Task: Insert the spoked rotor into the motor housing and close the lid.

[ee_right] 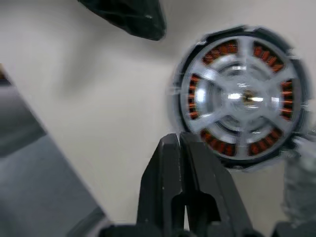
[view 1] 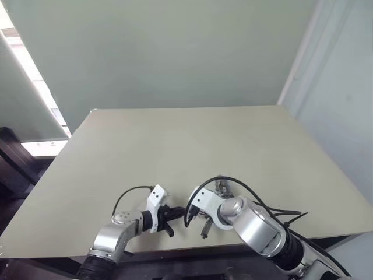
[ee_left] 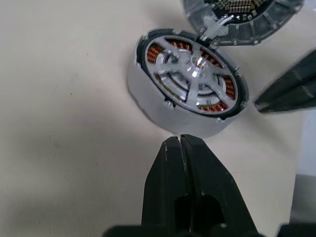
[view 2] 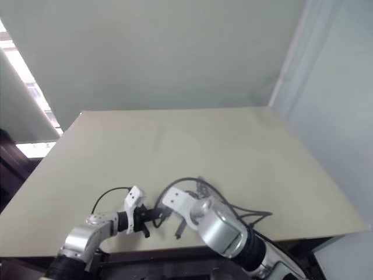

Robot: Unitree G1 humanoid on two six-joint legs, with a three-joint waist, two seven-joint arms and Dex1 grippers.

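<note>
Rotor (ee_left: 195,74) sitting seated inside motor housing (ee_left: 148,96) on bench (ee_left: 64,98), coils showing between spokes. Lid (ee_left: 237,19) lying hinged open beside it. Both pincers, left (ee_left: 180,143) and right (ee_right: 178,140), clenched, empty. Advice: nudge lid's far edge over, pressing flat.

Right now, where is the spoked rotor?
The rotor sits inside the housing, copper coils showing between its spokes. It lies on the table near the front edge, between both grippers, with the open lid beside it.
</note>
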